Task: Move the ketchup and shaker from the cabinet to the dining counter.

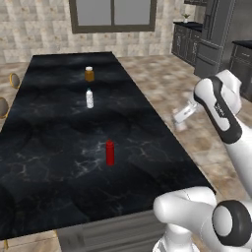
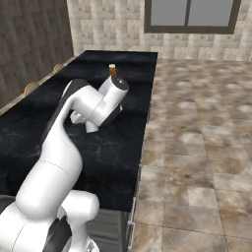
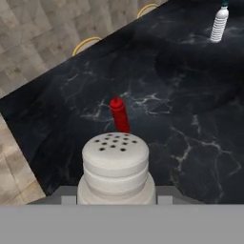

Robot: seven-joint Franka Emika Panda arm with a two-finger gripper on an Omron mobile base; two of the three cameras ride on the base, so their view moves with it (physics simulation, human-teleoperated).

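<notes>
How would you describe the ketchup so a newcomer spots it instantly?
Start at the long black marble-veined dining counter. On its near half, standing upright and alone, is the ketchup. It is slim and solid red with a narrower nozzle top, unlike the white bottle and amber jar farther back.

Red ketchup (image 3: pixel 119 114), pale grey-white shaker (image 3: pixel 115 167) — black dining counter (image 1: pixel 54 147), veined white.
</notes>
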